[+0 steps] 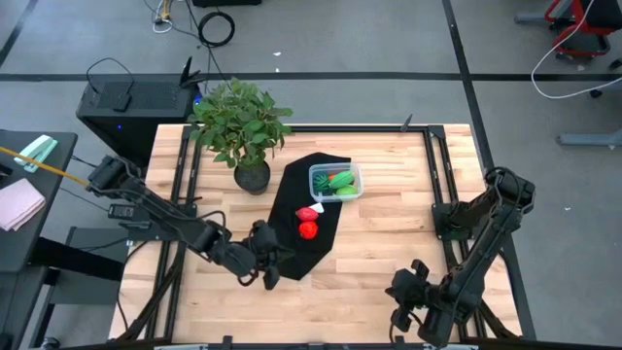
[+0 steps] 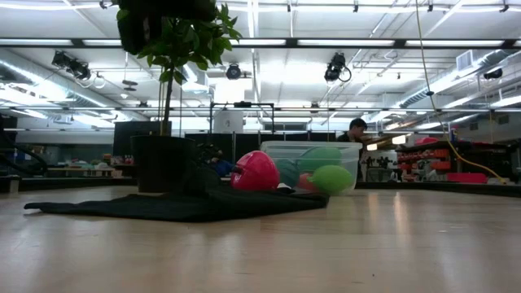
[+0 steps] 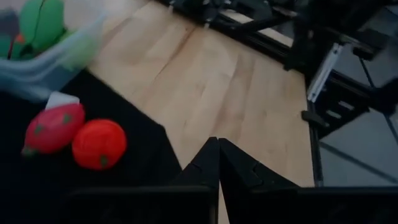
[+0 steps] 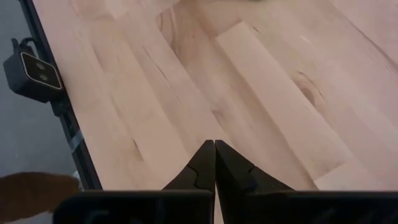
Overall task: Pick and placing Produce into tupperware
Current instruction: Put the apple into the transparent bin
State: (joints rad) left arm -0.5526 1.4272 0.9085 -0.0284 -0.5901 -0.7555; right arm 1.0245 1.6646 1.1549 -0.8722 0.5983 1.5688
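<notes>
The left arm reaches toward the table's middle, its dark two-finger left gripper (image 1: 269, 264) pressed closed and empty. The right arm folds back at the near right edge, its dark two-finger right gripper (image 1: 397, 294) also closed, holding nothing.

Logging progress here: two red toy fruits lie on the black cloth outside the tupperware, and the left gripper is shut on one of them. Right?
Partly. The two red toy fruits do lie on the black cloth, outside the tupperware. But the left gripper is shut on nothing: the left wrist view shows its fingertips closed together, apart from both fruits.
</notes>
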